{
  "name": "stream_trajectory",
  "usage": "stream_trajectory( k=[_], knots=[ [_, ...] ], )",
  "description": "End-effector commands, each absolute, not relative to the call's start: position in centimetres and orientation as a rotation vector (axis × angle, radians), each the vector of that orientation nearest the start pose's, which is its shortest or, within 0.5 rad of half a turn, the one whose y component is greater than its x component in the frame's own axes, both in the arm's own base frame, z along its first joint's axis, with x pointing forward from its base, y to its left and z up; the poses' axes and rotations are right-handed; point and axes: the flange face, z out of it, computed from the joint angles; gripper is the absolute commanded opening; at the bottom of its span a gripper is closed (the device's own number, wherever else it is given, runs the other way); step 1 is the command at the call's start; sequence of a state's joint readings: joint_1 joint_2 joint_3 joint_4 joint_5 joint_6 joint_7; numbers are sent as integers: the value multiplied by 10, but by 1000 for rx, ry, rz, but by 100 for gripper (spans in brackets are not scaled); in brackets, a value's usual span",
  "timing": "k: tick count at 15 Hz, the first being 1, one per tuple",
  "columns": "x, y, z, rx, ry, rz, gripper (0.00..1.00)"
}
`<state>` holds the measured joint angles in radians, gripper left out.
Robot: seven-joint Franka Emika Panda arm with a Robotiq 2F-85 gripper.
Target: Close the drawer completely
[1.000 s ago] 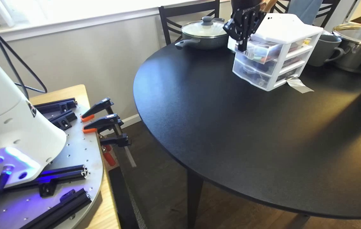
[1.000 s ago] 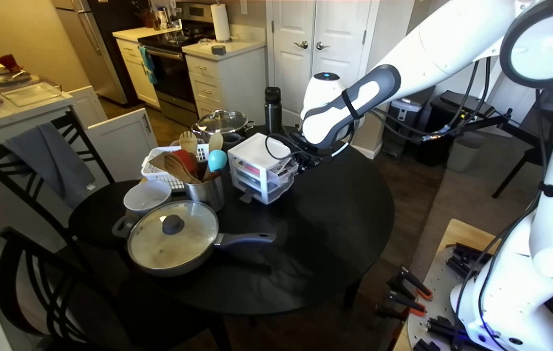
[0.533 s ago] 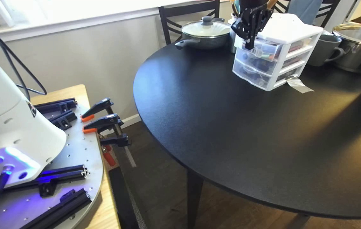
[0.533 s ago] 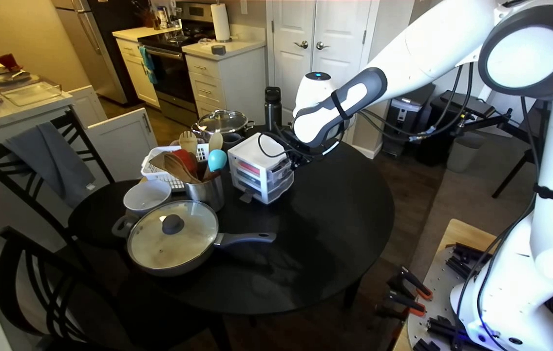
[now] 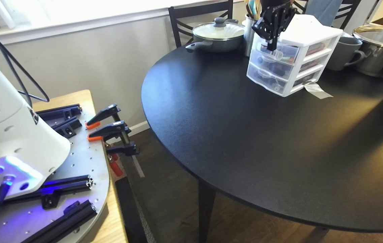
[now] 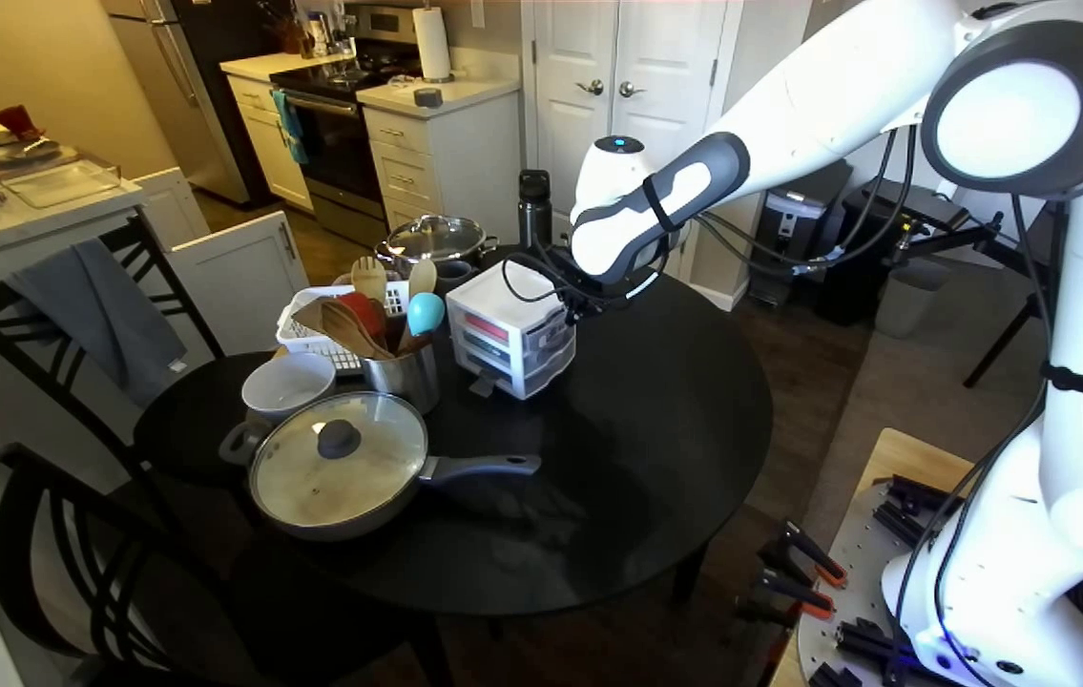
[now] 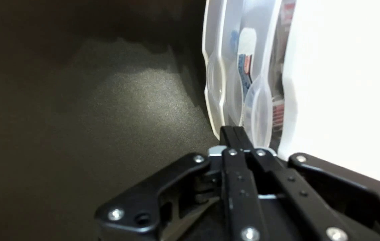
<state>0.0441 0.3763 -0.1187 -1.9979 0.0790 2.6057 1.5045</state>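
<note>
Nearest in the wrist view we see the gripper [image 7: 236, 130], fingers pressed together, its tips right at the clear plastic top drawer [image 7: 260, 112]; whether they touch, we cannot tell. That drawer sits in the white three-drawer organizer [image 7: 344, 83], its front looking roughly level with the two lower drawers [image 5: 273, 68] in an exterior view. Farthest lies the black table [image 7: 126, 110].

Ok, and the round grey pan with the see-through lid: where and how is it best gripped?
Probably by the long grey handle, pinched across its width from above, coming from the side of the robot's white base. It is narrow and juts roughly that way from the broad, lidded pan.
</note>
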Motion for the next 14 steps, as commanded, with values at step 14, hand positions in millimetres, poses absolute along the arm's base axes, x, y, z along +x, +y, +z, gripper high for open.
stream_trajectory(
  k=[14],
  knots=[
    [629,-43,285,-2056,2142,-355,5]
  ],
)
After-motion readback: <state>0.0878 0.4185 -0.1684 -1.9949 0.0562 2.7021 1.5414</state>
